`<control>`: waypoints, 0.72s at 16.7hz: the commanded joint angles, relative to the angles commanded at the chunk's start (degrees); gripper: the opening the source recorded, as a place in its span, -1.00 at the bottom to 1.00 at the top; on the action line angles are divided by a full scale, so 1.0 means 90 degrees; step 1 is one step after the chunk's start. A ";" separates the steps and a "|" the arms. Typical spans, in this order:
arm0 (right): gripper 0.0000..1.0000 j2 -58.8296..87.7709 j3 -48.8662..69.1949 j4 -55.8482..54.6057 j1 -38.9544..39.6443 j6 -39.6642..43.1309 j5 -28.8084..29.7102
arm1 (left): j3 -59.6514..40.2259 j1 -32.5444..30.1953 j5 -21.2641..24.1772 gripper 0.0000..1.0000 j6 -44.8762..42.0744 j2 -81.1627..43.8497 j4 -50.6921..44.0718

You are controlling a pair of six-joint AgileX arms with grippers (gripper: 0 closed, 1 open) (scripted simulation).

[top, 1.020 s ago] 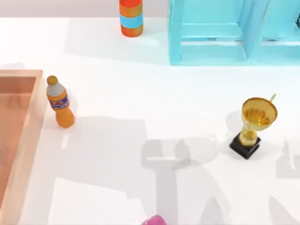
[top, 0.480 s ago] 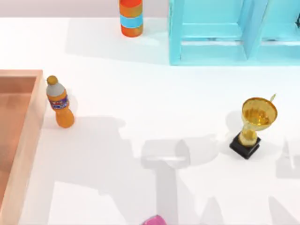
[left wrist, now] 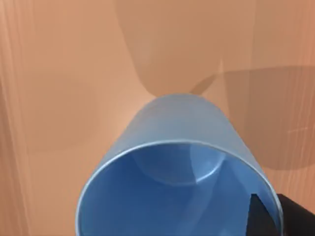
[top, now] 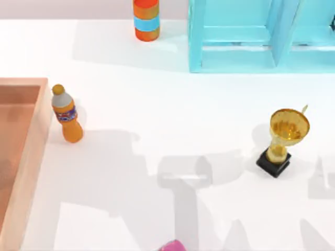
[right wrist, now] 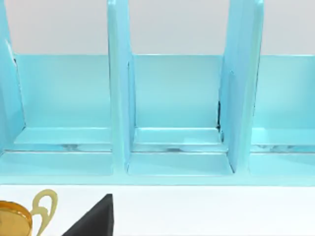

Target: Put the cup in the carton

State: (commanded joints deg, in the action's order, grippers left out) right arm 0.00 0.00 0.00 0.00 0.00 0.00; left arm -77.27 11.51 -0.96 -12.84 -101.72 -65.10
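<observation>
One cup (left wrist: pixel 179 172) hangs over carton (top: pixel 21 157) floor at your left hand; grip state unclear. Arm shadows on bench (top: pixel 157 104) crept slightly left; release looks near.

Arm shadows on the table (top: pixel 157 104) slightly shifted; objects unmoved.

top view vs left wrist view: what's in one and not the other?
Top view alone: orange bottle standing beside the carton's right wall, gold trophy on its black base, light-blue shelf frame at the back, and an orange can. Left wrist view alone: the blue cup, seen close, mouth toward the camera, over an orange-brown surface. Shared: the carton, as that orange-brown inside.
</observation>
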 joint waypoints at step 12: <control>1.00 0.0000 0.0000 0.0000 0.0000 0.0000 0.0000 | 0.0000 0.0000 0.0000 1.00 0.0000 0.0000 0.0000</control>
State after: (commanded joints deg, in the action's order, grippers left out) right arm 0.00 0.00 0.00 0.00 0.00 0.00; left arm -77.27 11.51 -0.96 -12.84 -101.72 -65.10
